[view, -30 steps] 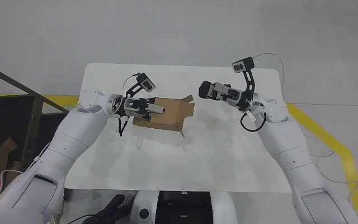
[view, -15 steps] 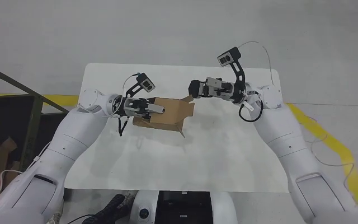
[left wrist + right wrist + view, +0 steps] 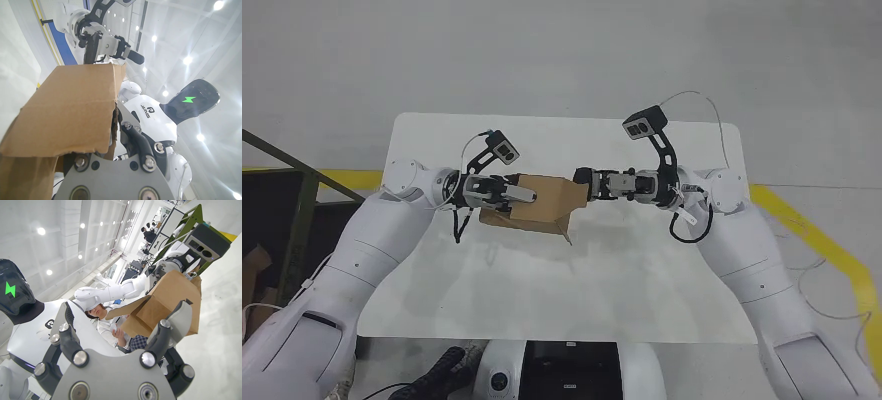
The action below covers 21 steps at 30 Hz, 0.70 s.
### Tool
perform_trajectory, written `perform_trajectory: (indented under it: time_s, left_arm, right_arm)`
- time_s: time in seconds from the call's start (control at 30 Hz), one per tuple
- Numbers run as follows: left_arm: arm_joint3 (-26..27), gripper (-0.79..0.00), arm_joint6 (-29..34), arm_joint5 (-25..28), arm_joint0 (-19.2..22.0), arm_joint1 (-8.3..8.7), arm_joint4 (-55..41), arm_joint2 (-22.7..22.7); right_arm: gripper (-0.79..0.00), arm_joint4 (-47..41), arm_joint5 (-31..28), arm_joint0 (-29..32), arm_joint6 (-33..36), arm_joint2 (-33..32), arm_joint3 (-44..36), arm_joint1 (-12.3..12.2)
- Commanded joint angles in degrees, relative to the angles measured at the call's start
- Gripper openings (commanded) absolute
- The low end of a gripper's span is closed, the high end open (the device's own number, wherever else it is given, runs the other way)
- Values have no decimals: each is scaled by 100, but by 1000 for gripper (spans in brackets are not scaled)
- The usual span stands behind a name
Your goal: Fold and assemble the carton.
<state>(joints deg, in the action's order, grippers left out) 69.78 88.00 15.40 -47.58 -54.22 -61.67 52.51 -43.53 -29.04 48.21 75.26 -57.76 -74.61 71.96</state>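
A brown carton [image 3: 550, 203] is held in the air above the middle of the white table [image 3: 642, 280]. My left gripper [image 3: 514, 193] is shut on the carton's left wall; in the left wrist view the carton panel [image 3: 66, 113] covers one finger, and the other finger [image 3: 130, 117] lies against its edge. My right gripper [image 3: 586, 183] is open at the carton's right end, by a raised flap. In the right wrist view the carton's open end [image 3: 166, 298] and a loose flap [image 3: 122, 311] sit in front of the spread right gripper [image 3: 124, 306].
A green-framed rack [image 3: 282, 190] stands off the table's left side, with cardboard scraps [image 3: 254, 265] below it. A yellow floor line [image 3: 812, 240] runs to the right. The near half of the table is bare.
My right arm has moved a little to the left, bringing its gripper from just right of the carton to the carton's right end. The left gripper and the carton have stayed put.
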Motion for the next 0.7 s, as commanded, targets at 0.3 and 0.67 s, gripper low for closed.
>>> perform_trajectory:
  time_s: [0.3,0.67]
  left_arm:
    - [0,-785,0,0,0,0,0,0]
    - [0,-785,0,0,0,0,0,0]
  right_arm:
    - [0,11,-54,164,-54,151,-318,-31]
    - [0,-8,-207,178,-207,163,-218,-61]
